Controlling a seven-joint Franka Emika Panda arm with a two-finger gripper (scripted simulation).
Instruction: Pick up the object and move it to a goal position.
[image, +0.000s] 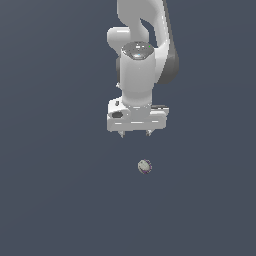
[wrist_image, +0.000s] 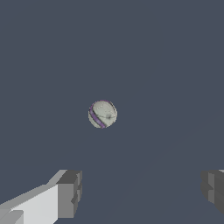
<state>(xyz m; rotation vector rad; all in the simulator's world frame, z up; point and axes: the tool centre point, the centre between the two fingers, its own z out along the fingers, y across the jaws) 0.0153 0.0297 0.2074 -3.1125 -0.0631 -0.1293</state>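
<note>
The object, a tiny off-white ball (image: 144, 166) with a faint purple stripe, lies on the dark grey floor. The same ball (wrist_image: 103, 114) shows in the wrist view, well apart from the fingers. My white gripper (image: 135, 134) hangs above the ball, slightly toward the exterior view's left of it, with a clear gap between them. The fingertips (wrist_image: 70, 192) stand wide apart with nothing between them, so the gripper (wrist_image: 142, 190) is open.
The white arm (image: 142, 45) rises out of the exterior view's upper edge. Flat dark grey ground (image: 50, 200) spreads in all directions around the ball.
</note>
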